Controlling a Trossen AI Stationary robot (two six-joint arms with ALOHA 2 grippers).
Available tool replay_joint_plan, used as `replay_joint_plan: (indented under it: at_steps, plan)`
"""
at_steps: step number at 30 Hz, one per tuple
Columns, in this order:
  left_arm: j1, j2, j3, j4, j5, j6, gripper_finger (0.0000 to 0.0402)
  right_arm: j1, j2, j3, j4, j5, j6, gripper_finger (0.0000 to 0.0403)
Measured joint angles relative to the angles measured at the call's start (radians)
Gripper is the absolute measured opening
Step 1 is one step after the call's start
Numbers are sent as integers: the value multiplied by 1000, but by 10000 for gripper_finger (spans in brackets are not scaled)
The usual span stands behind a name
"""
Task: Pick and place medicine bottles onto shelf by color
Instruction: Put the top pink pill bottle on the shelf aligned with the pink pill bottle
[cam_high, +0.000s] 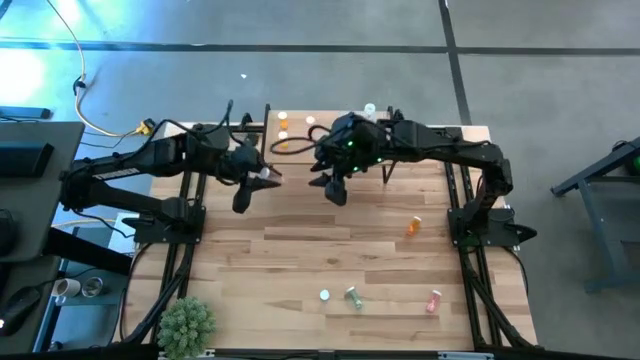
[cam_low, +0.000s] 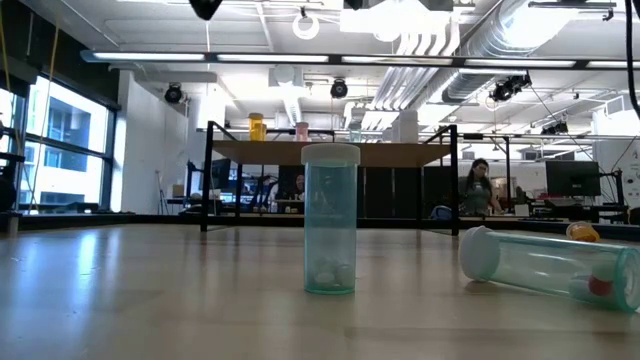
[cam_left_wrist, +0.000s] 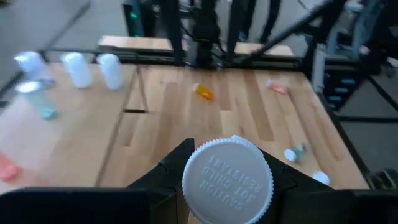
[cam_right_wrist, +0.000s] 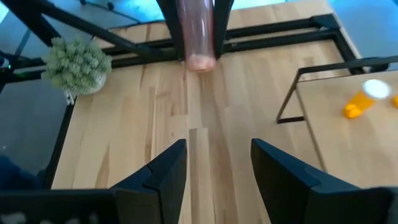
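My left gripper (cam_high: 265, 178) is above the table just near of the shelf (cam_high: 440, 135) and is shut on a pink bottle (cam_right_wrist: 199, 34) with a white cap (cam_left_wrist: 227, 180). My right gripper (cam_right_wrist: 217, 165) hangs open and empty beside it, toward the table's right (cam_high: 335, 185). The shelf bears orange bottles (cam_high: 283, 127) and white-capped ones (cam_left_wrist: 93, 68). On the table, an orange bottle (cam_high: 413, 226), a green one (cam_high: 352, 296) and a pink one (cam_high: 433, 300) lie on their sides. A clear teal bottle (cam_low: 330, 220) stands upright on its base. My left gripper pinches the pink bottle between its two fingers (cam_left_wrist: 177, 158), which lie along its sides at the cap end (cam_left_wrist: 193, 186). The cap faces back toward the wrist, and the body (cam_right_wrist: 200, 53) sticks out past the fingertips. The bottle is lifted clear of the table.
A green plant (cam_high: 186, 322) stands at the table's near left corner. A second clear bottle (cam_low: 545, 265) lies on its side near the upright one. Bare wood lies between the shelf and the loose bottles near the front edge. A person (cam_low: 478, 190) sits in the room beyond.
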Motion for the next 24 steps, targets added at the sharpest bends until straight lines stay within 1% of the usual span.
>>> replay_joint_plan:
  at_steps: [3, 9, 18, 20, 24]
  plan:
    - [-17, 14, 0, -12, 28, 3, 102, 13, 21, 0, 20, 0, 10, 169]
    - [-39, 28, 0, -12, 27, 4, 102, 39, 55, 0, 98, 2, 23, 169]
    - [-41, 28, 0, -7, 25, -87, 102, 84, 78, 0, 172, 2, -11, 167]
    - [-47, 28, 0, -7, 25, -87, 102, 88, 85, 0, 184, 4, -11, 155]
    - [-51, 28, 0, -7, 25, -88, 102, 87, 83, 0, 188, 27, 7, 111]
